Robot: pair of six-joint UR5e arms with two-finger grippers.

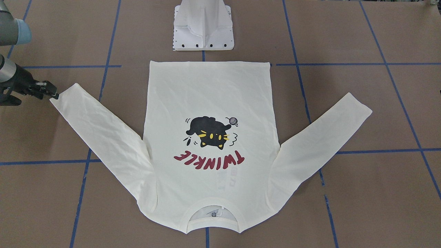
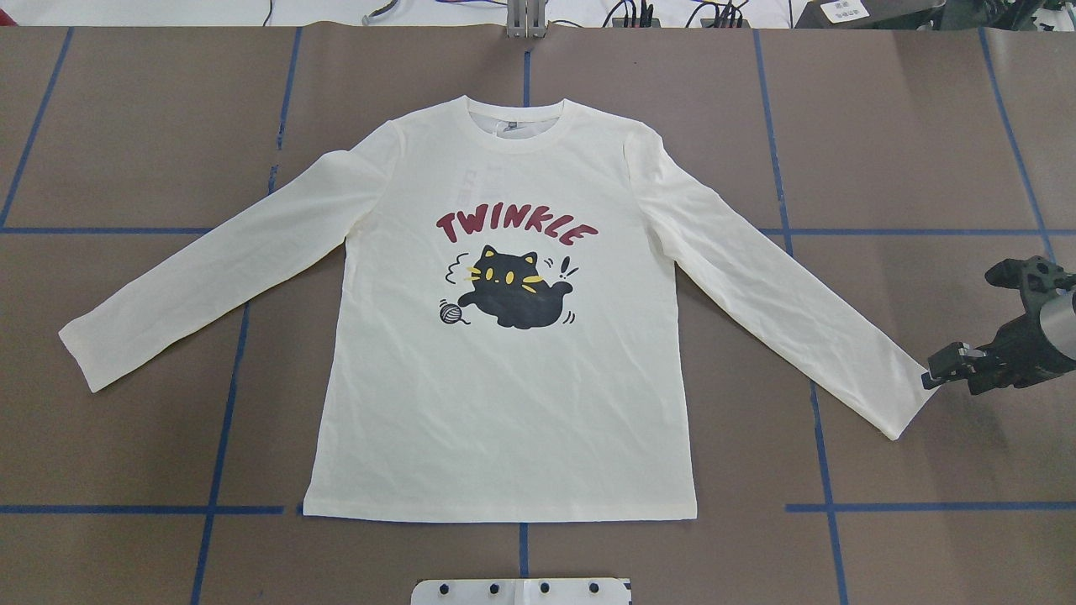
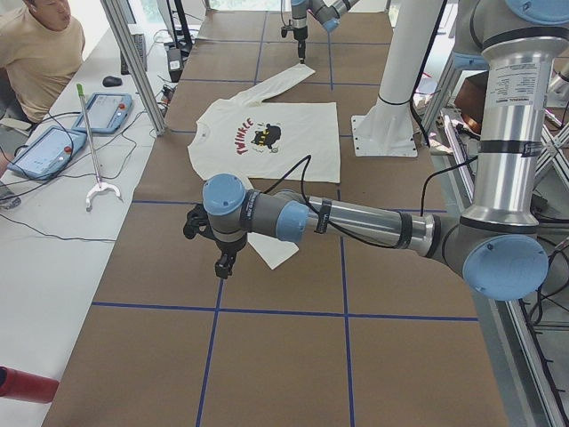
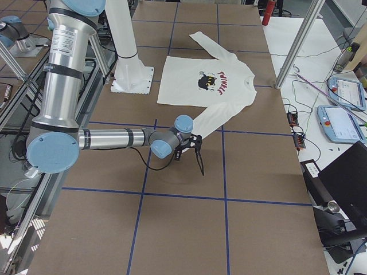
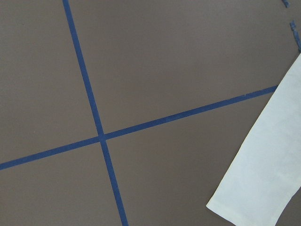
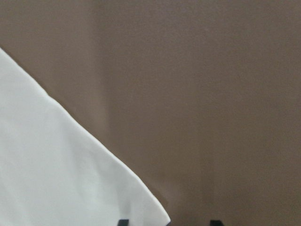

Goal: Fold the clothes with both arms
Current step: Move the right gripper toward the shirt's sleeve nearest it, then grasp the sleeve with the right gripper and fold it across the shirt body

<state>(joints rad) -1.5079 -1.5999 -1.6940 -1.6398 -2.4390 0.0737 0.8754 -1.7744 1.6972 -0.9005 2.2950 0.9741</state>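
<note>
**Cream long-sleeved T-shirt (image 2: 504, 420) lying flat, print up, on the brown taped table (image 2: 126, 126).** All places are read from the cat print (image 2: 513, 294).

- **Well to the robot's left of the print:** the left cuff (image 2: 80, 357). Its sleeve slants outward from the print and toward the robot.
- **Left gripper (image 3: 223, 265):** it hangs just beyond that cuff, on the side away from the print and off the cloth. Whether its jaws are spread or pressed together cannot be told.
- **Well to the right of the print:** the right cuff (image 2: 904, 403), on a mirror-slanted sleeve.
- **Right gripper (image 2: 937, 371):** it sits at the outer corner of that cuff with its jaws spread. One of its fingertips (image 6: 123, 221) is over cloth and the other over bare table, with nothing pinched.

**Judgement:** the right arm is the better placed. Its sleeve's long axis runs from the gripper back toward the print. Closing on the corner and drawing inward along that line would begin the fold.
</note>
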